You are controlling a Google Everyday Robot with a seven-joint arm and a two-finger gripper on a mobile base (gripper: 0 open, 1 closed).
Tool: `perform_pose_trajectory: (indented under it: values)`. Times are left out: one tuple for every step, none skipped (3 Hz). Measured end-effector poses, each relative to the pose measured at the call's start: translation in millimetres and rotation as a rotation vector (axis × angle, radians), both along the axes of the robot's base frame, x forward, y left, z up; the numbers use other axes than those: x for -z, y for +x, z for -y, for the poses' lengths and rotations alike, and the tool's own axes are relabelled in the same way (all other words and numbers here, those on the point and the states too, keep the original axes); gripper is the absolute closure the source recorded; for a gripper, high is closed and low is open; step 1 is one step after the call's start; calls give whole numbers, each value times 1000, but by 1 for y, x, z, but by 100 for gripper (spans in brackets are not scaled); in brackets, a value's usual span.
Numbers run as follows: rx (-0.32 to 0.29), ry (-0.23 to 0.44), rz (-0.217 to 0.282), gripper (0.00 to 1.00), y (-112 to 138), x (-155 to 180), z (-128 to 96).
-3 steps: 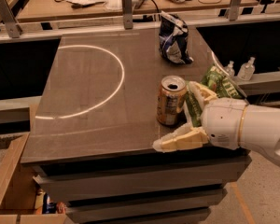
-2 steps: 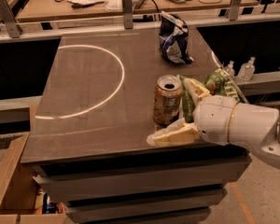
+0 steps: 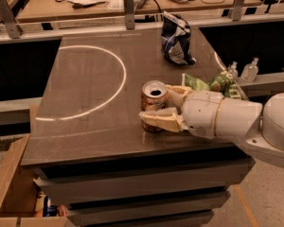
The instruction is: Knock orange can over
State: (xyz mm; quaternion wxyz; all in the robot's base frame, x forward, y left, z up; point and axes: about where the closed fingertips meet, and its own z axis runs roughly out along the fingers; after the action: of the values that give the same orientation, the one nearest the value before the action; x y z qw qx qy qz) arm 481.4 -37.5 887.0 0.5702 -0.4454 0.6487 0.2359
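The orange can (image 3: 153, 100) stands upright near the front right of the dark table (image 3: 85, 126), with its open top facing up. My gripper (image 3: 155, 104) reaches in from the right, with the cream fingers spread around the can. One finger (image 3: 162, 120) lies across the can's front and lower side. The other finger (image 3: 176, 91) is behind it on the right. The front finger touches the can. The white arm (image 3: 227, 119) covers part of the table's right front edge.
A dark blue chip bag (image 3: 176, 39) stands at the table's back right. A green chip bag (image 3: 212, 83) lies just behind the arm. Two small bottles (image 3: 250, 71) sit on a ledge to the right. A cardboard box (image 3: 9, 188) is on the floor at the lower left. A white arc is marked on the tabletop.
My gripper has swept left along the table's front, and the can has slid left with it while staying upright. The front finger now lies against the can.
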Motion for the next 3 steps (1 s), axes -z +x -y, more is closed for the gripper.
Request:
perform_pose_trajectory:
  values:
    - [-39, -57, 74, 72, 8, -10, -13]
    - [-162, -117, 208, 96, 26, -19, -30]
    - [-363, -211, 397, 100, 47, -40, -50]
